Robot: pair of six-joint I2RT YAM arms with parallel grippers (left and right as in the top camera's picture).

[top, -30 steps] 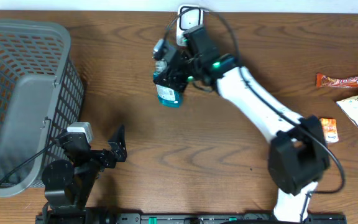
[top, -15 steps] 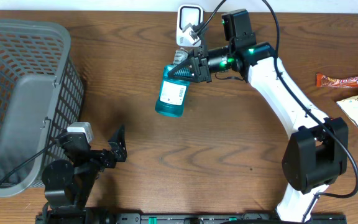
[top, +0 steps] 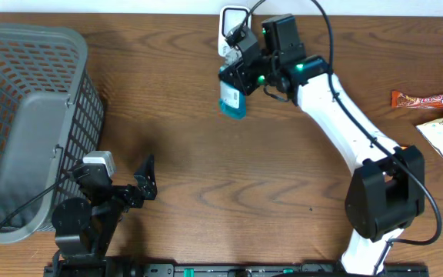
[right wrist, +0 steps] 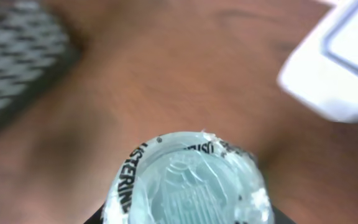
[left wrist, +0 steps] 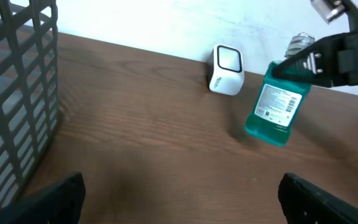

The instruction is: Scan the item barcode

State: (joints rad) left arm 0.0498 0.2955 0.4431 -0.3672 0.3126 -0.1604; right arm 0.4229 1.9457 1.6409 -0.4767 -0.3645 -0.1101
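Note:
The item is a teal mouthwash bottle with a white label and a clear sealed cap. My right gripper is shut on its neck and holds it above the table, just in front of the white barcode scanner. From the left wrist view the bottle hangs slightly tilted to the right of the scanner, its label facing the front of the table. My left gripper rests at the front left, open, with nothing between its fingers.
A grey wire basket fills the left side, close to my left arm. Snack packets and a small orange box lie at the right edge. A black cable runs along my right arm.
My right wrist has turned and pulled back toward the scanner. The bottle swung from pointing out to the front left to hanging nearly upright beside the scanner. The left arm is still.

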